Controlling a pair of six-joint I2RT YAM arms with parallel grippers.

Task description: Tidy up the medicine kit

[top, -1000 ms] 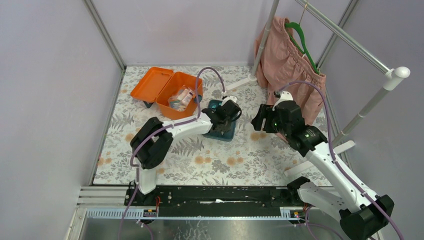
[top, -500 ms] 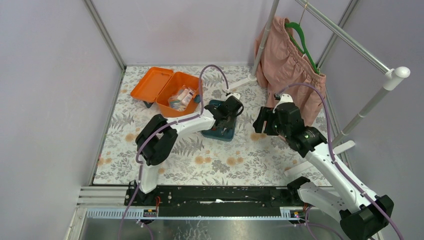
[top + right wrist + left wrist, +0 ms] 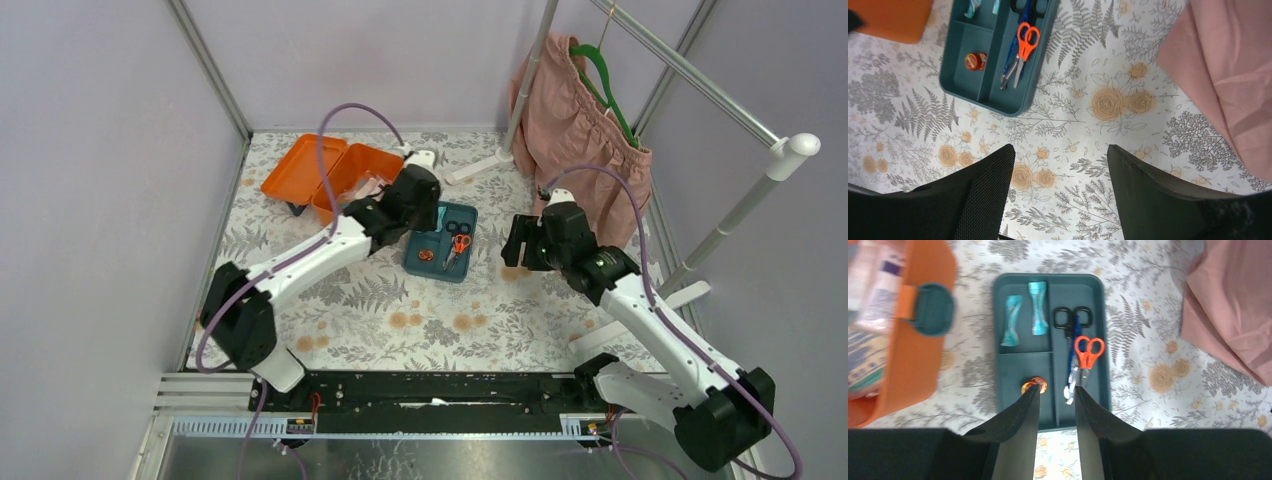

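The orange medicine kit [image 3: 345, 178] lies open at the back left, lid [image 3: 298, 166] flat to its left, with packets inside [image 3: 870, 295]. Its teal insert tray [image 3: 418, 243] sits on the floral cloth to the right of the box. The tray [image 3: 1020, 370] holds two teal wrapped pieces [image 3: 1037, 307], black-handled scissors [image 3: 1073, 317], orange-handled scissors [image 3: 1089, 351] and a small round orange tin [image 3: 1034, 385]. My left gripper [image 3: 400, 212] hovers above the tray's left side, open and empty [image 3: 1057, 390]. My right gripper [image 3: 520, 245] is open and empty [image 3: 1060, 150], above bare cloth right of the tray [image 3: 963, 80].
A pink garment [image 3: 580, 130] hangs on a green hanger from a metal rack at the back right; it also shows in the right wrist view [image 3: 1228, 75]. The rack's pole [image 3: 525, 85] stands behind the tray. Purple walls close in both sides.
My left arm has lifted off the tray and swung back left toward the box, uncovering the tray's contents. My right gripper lowered slightly.
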